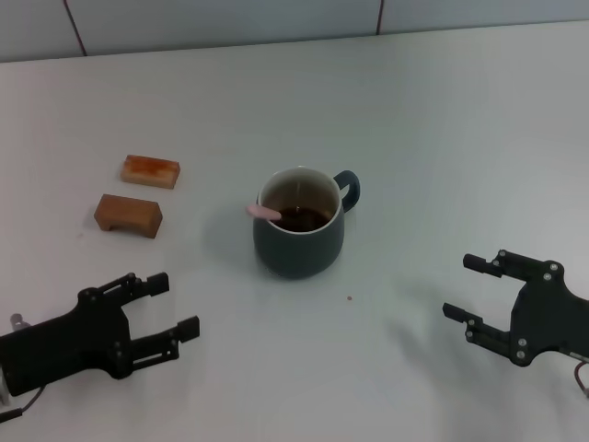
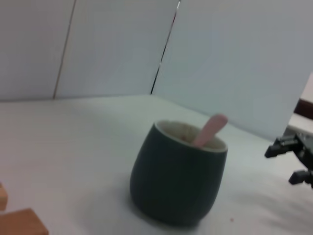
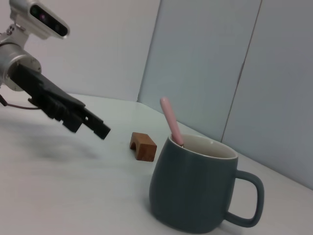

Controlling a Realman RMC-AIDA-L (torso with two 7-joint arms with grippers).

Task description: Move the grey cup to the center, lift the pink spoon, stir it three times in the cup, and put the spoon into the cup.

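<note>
Tools rest low on the bench, left tool (image 1: 170,305) and right tool (image 1: 467,289) both spread and holding nothing, flanking the central grey cup (image 1: 299,223) where the pink spoon (image 1: 264,212) leans, apparently finished.

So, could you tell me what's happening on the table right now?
Nothing is being held at the moment. The pink spoon stands in the grey cup near the middle of the table, its handle leaning over the rim. The left gripper and the right gripper are both open and empty, low on either side, well clear of the cup. Two brown blocks lie off to the robot's left.
</note>
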